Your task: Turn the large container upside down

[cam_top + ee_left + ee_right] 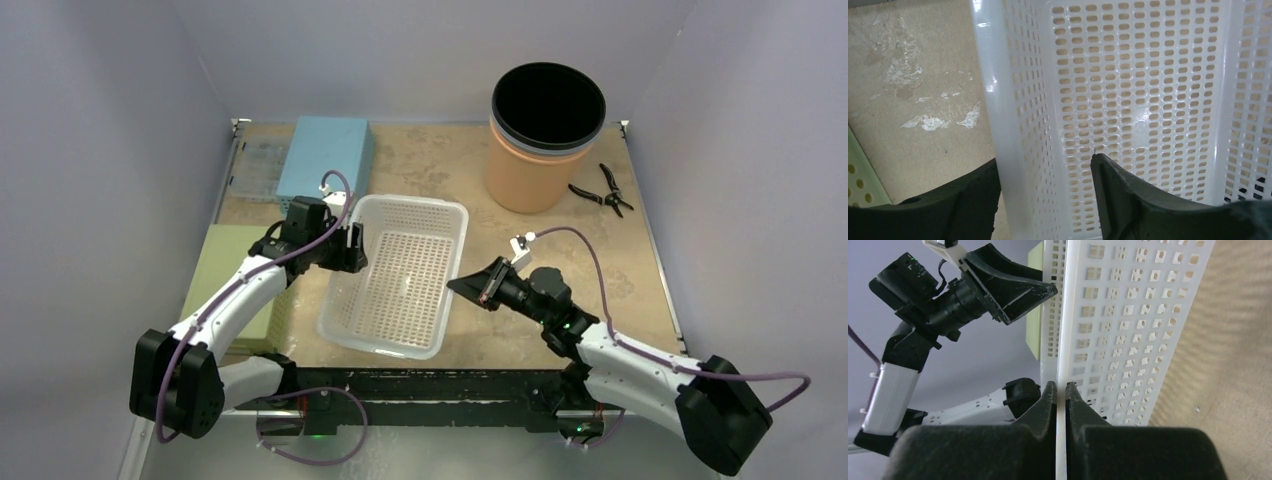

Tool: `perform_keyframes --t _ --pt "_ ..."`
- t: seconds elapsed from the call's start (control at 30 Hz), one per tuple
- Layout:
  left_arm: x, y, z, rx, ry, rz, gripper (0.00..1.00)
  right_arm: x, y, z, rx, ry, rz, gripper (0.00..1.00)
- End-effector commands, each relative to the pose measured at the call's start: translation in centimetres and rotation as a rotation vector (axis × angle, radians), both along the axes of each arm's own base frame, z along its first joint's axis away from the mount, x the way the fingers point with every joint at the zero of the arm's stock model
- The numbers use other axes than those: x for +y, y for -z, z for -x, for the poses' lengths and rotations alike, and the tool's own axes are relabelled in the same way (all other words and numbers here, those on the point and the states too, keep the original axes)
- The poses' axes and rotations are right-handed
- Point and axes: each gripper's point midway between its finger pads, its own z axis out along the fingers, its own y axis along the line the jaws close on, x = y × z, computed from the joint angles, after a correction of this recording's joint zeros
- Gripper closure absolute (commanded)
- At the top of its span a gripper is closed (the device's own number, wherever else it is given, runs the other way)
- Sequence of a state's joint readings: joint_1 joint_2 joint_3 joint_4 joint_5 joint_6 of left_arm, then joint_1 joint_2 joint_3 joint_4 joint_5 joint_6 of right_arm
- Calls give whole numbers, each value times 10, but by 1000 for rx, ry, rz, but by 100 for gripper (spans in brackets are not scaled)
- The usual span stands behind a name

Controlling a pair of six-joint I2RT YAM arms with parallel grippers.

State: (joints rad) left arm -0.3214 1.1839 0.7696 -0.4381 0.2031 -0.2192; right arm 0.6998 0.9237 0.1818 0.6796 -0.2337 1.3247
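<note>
Centre of the top view: left gripper [354, 246] straddles the left wall of the white basket [400, 295], jaws spread and apparently not clamped, while right gripper [470, 287] pinches the right rim; clamp left first, then lift and roll both sides evenly.

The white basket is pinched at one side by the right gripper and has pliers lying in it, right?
No: the right gripper does pinch the basket, but it is empty. The pliers lie on the table beside the orange bucket, as the top view shows.
</note>
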Motion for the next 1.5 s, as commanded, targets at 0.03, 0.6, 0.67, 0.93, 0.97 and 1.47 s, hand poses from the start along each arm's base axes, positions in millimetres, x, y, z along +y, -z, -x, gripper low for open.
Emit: perform_keyframes --t 0.03,0.6,0.67,0.93,0.97,1.47 --pt "-2 -32 -6 -107 -15 24 29 -7 -38 -26 -171 68 166 100" --pt "34 -73 -10 -285 -201 -31 11 -37 -89 -49 -306 143 485 100" --pt "35 -74 -10 -291 -206 -33 11 -39 -97 -50 -334 134 515 100" --pt "38 -74 -10 -292 -220 -41 10 -43 -114 -63 -406 91 678 100" --pt "38 -74 -10 -293 -221 -41 10 -46 -112 -63 -393 84 712 100" --pt "38 -72 -10 -285 -221 -46 10 -83 -133 -75 -436 114 989 100"
